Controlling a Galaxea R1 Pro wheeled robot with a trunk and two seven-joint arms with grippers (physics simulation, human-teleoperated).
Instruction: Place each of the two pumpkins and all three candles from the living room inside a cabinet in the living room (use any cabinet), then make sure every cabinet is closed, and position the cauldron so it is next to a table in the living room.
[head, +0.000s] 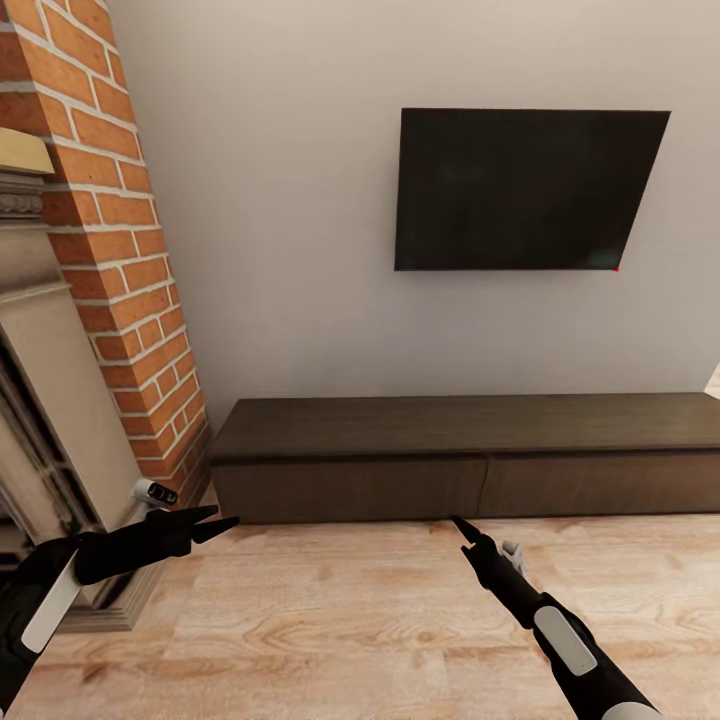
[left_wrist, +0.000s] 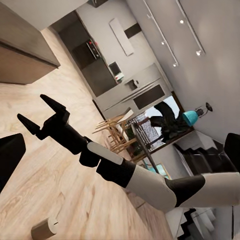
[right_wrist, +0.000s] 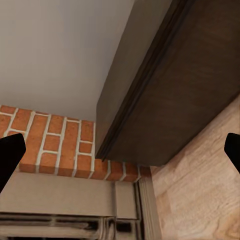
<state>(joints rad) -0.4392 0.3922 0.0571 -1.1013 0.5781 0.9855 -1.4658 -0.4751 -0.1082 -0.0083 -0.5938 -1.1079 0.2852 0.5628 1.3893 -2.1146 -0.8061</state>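
The cabinet (head: 480, 455) runs out of your head view on the right, both fronts shut. One candle (left_wrist: 44, 228) lies on the floor. Your left gripper (head: 218, 522) and right gripper (left_wrist: 36, 114) hover low, jaws spread, empty.

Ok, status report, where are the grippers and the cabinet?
Left gripper open, empty, near fireplace. Right gripper open, empty, low before cabinet. Cabinet fronts closed. One candle on floor.
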